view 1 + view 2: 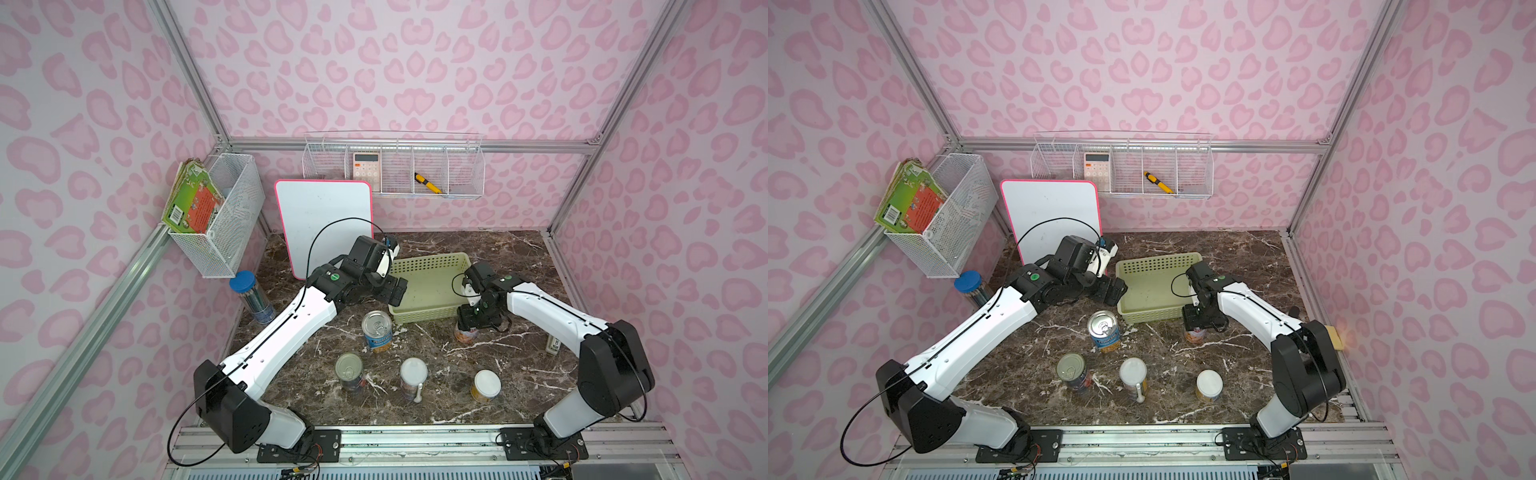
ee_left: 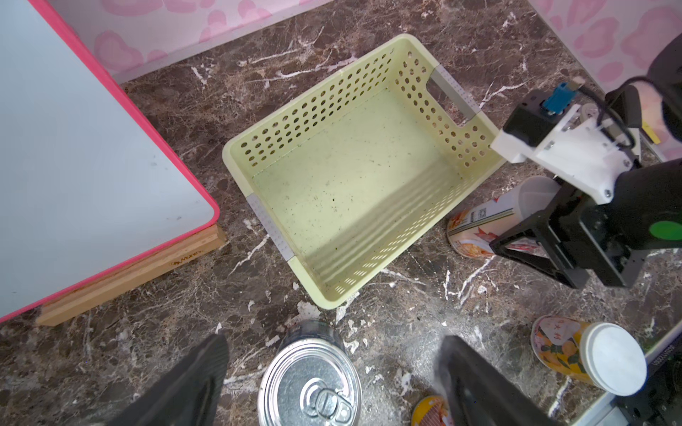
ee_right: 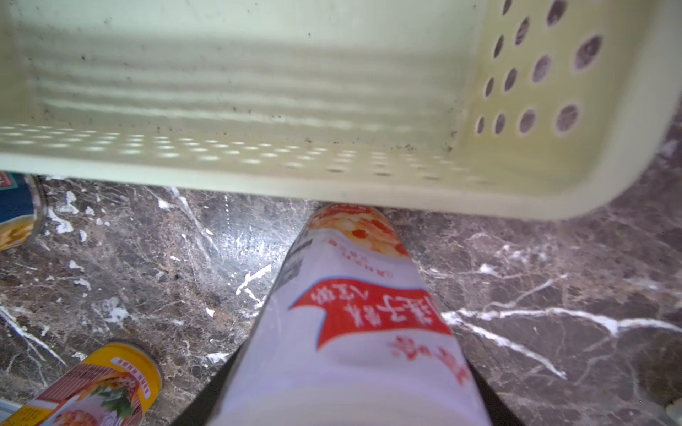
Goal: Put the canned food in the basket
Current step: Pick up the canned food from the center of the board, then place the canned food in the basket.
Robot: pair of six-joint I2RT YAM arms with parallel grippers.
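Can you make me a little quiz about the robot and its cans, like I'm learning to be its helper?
1. True or false: the basket already has a can inside.
2. The right pincer is around: A) the blue-lidded tube, B) the red-and-white can, C) the calculator.
3. What colour is the top of the blue-and-yellow can by the left pincer?
Key: 1 false; 2 B; 3 silver.

From above, the right claw (image 1: 468, 325) hides one can's (image 1: 464, 337) top.
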